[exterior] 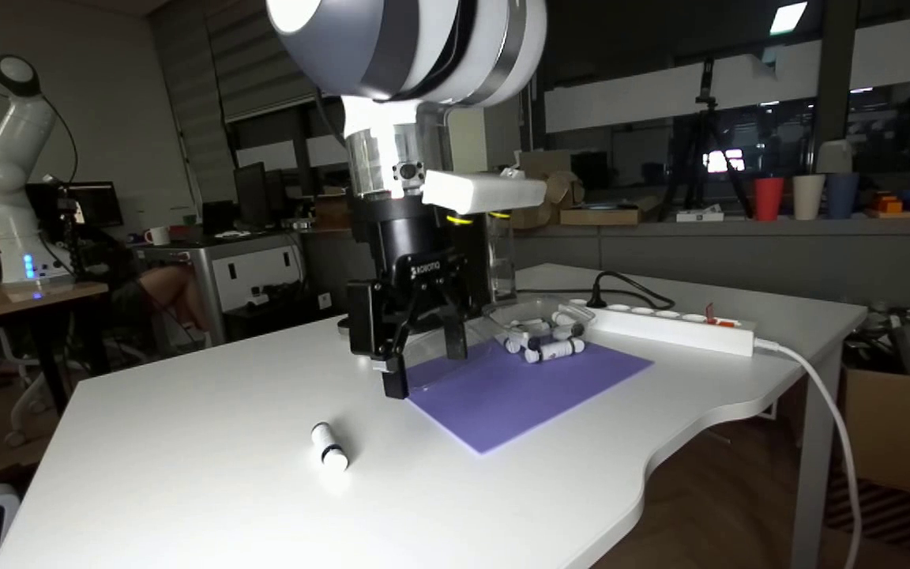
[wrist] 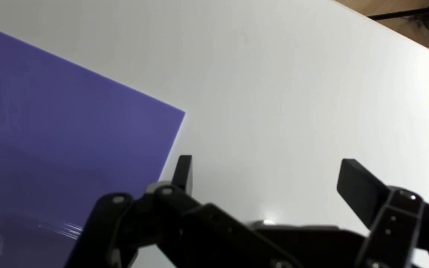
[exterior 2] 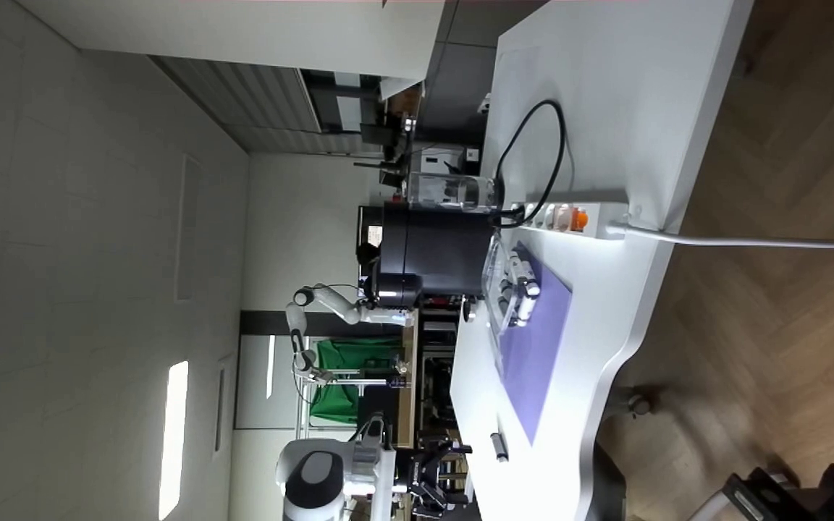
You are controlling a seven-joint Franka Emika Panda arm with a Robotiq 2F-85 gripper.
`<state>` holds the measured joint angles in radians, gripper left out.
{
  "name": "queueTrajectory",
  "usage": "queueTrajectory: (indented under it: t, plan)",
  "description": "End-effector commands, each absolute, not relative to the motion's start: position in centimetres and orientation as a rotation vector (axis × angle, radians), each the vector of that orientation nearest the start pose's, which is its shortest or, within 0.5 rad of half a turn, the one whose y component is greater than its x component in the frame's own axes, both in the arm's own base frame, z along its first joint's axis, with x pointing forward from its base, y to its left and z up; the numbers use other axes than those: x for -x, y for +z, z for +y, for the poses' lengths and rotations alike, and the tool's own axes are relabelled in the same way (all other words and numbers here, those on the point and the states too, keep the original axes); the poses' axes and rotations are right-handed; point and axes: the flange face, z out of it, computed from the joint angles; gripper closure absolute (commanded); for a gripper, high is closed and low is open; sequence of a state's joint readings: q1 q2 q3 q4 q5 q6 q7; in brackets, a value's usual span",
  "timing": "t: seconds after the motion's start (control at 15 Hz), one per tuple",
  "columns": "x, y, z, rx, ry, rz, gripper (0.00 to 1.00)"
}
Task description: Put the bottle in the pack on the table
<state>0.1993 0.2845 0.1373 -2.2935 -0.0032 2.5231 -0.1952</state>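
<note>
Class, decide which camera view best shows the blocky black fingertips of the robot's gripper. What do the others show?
The wrist view: the blocky black fingertips appear largest, plainly spread, with glossy white tabletop visible between them. Both exterior views show them apart, but smaller; in an exterior view they sit near the picture's bottom edge.

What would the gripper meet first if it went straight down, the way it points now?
Probably the white tabletop, beside the purple mat; depth is unclear, so the open gripper might also clip the mat's edge.
</note>
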Motion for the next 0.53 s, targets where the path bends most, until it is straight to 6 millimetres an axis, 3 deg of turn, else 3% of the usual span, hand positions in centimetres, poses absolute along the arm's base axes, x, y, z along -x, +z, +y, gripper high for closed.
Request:
queueTrajectory:
  t: [0.0,0.47]
  plan:
    - [-49.86,22.15,17.41,2.999,0.087,-0.808,0.0]
    - [-50.22,22.67,17.24,3.002,0.074,-0.801,0.0]
